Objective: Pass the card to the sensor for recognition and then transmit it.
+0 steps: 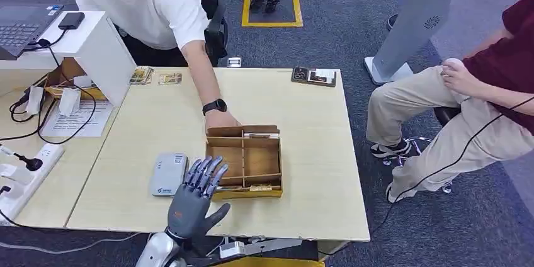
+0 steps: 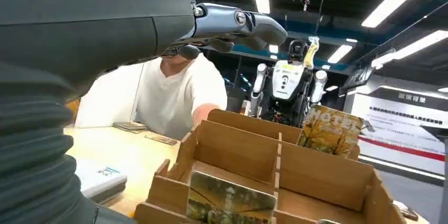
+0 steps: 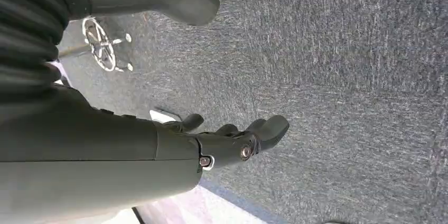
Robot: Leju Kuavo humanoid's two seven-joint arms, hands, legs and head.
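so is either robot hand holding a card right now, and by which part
Nothing is held. The left hand hovers open by the wooden box; the right hand hangs empty over the floor.

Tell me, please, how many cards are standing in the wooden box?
3: two cards in the front compartments near the robot, one card at the far back wall of the wooden box. Others may be hidden.

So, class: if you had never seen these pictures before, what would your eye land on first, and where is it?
Probably the robot's left hand, fingers spread, hovering at the near left corner of the wooden divider box in the middle of the table. Next, the person in a white shirt reaching across to the box's far side, and the grey card reader lying left of the hand.
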